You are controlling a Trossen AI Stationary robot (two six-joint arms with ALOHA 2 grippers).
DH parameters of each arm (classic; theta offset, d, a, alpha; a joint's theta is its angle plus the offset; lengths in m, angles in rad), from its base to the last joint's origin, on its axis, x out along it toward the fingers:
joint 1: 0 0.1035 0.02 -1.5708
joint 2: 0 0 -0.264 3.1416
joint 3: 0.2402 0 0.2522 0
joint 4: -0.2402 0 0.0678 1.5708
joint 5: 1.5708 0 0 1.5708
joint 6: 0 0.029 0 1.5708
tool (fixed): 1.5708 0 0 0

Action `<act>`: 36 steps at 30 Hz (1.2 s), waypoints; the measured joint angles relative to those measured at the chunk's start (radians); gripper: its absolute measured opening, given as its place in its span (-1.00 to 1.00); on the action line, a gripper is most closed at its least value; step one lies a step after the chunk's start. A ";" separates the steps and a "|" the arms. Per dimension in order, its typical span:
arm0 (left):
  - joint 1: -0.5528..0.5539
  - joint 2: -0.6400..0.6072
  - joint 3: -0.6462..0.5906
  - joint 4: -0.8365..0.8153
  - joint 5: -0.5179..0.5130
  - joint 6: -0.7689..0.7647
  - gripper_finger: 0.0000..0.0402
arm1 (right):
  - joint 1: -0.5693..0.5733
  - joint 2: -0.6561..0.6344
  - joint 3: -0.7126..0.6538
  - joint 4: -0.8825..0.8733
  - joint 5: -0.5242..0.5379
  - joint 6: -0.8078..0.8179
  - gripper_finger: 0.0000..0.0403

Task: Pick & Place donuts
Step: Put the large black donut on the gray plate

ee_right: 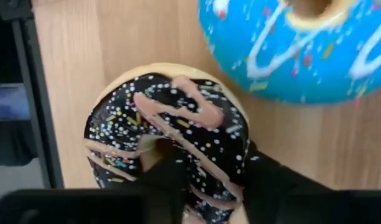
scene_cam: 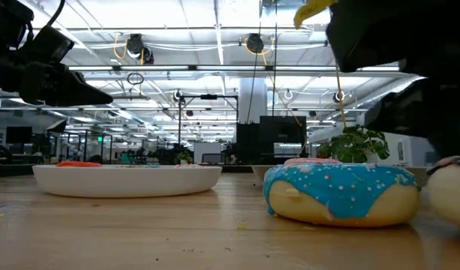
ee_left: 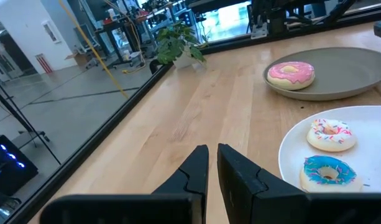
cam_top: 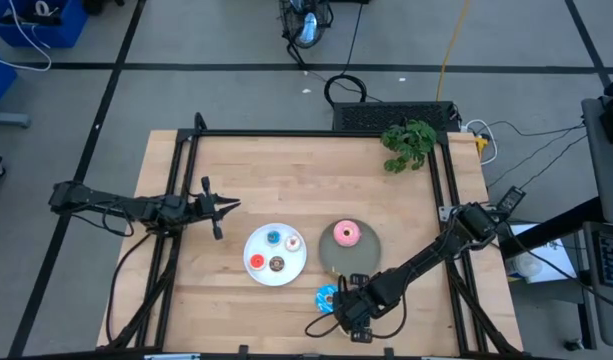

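Note:
The chocolate donut with sprinkles (ee_right: 168, 140) lies close to the table's near edge, under my right gripper (ee_right: 209, 168), which is shut on it. Beside it, the blue-iced donut (cam_top: 327, 297) rests flat on the wood. A pink donut (cam_top: 346, 234) sits on the grey plate (cam_top: 369, 258). On the white plate (cam_top: 258, 242) lie the tiny blue (cam_top: 274, 238), pale pink (cam_top: 293, 242), red (cam_top: 256, 261) and brown (cam_top: 277, 264) donuts. My left gripper (cam_top: 226, 207) hovers left of the white plate, slightly open, touching nothing. My right gripper holds the chocolate donut by one side of its ring (ee_right: 224, 155). One finger (ee_right: 171, 168) is in the hole and the other (ee_right: 265, 180) is outside the ring. The fingers come from above, pointing down. The donut is flat; it is not lifted.
A small green plant (cam_top: 408, 141) stands at the far right corner. A black frame rail (ee_right: 41, 93) runs along the table edge beside the chocolate donut. Bare wood lies between the left gripper and the far edge (ee_left: 196, 106).

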 joint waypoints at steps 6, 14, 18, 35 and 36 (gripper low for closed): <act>0.000 0.000 0.000 0.000 0.000 0.000 -0.79 | 0.006 -0.106 -0.008 -0.052 -0.033 0.000 -0.92; 0.000 0.000 0.000 0.002 0.000 0.000 -0.79 | 0.003 -0.258 0.001 -0.181 0.009 0.070 -0.90; 0.000 0.000 0.000 0.002 0.000 0.000 -0.79 | 0.002 -0.342 0.006 -0.285 -0.017 0.114 -0.96; 0.000 0.000 0.000 0.001 0.000 -0.001 -0.79 | -0.019 -0.518 0.007 -0.542 0.021 0.246 -0.93; 0.000 0.000 0.000 0.001 0.000 0.000 -0.79 | -0.025 -0.518 0.007 -0.547 0.021 0.240 -0.93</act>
